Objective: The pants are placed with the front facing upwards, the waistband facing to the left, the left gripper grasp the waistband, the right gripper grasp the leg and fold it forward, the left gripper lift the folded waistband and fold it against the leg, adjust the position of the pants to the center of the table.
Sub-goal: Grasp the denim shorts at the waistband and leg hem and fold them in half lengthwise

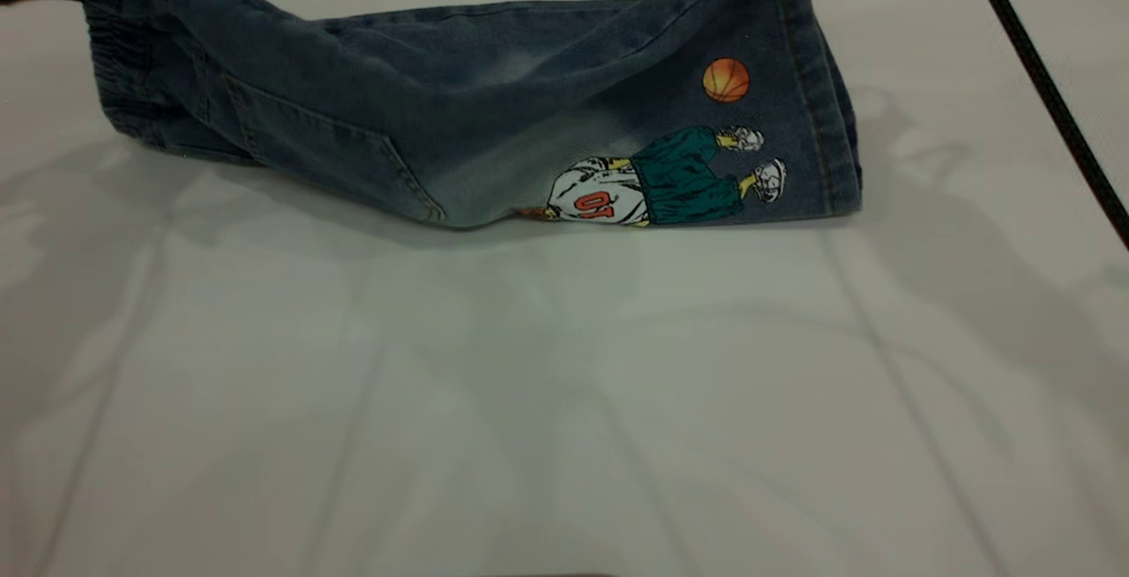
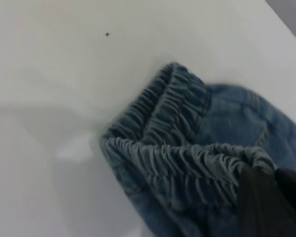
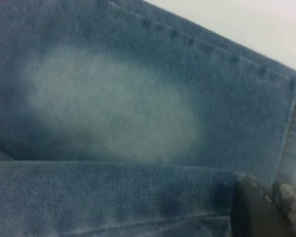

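My left gripper (image 2: 266,197): dark fingers pinched on the gathered, ruffled dark-blue elastic waistband (image 2: 187,163); only a dark sliver of it shows at the top-left corner of the exterior view, holding that end up off the surface.
My right gripper (image 3: 266,212): pressed together on the hem edge of the wide blue denim leg (image 1: 776,101), as far as its wrist view shows; the exterior view shows only a scrap of it at the top edge, where the hem corner is drawn upward.
The thing between them: the small wide-legged blue denim pants (image 1: 423,109), hung by two corners; the near edge rests on the large plain white table (image 1: 564,400), in its far half.
Long axis: left to right across the exterior view; waistband end points left, hem end right, with the cartoon basketball-player print (image 1: 653,184) and orange ball (image 1: 726,80) on the face toward the camera.
Who is nearer what: left arm owns the waistband, right arm the leg; neither reaches across.
Pale faded oval patch (image 3: 108,103): just beside my right fingers.
Step, as I judge it: the forward fold; both held corners want to travel away from the camera and come down evenly, or the fold lands skewed.
Not yet done: waistband onto leg; centring.
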Robot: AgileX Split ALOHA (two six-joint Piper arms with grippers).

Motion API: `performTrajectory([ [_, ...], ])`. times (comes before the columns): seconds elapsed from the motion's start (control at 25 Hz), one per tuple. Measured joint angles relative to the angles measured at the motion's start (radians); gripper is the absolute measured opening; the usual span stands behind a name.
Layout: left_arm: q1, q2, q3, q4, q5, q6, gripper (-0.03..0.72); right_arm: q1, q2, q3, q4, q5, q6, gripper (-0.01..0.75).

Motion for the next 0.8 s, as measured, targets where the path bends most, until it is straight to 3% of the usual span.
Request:
performTrajectory([
  [0.4, 0.000, 0.080, -0.001, 0.021, -0.283, -0.201, 0.040, -0.063, 0.124, -0.142, 0.001, -0.043, -0.005, 0.030],
  [0.8, -0.013, 0.218, -0.003, 0.151, -0.565, -0.345, 0.043, -0.116, 0.194, -0.150, 0.027, -0.192, -0.005, 0.041],
])
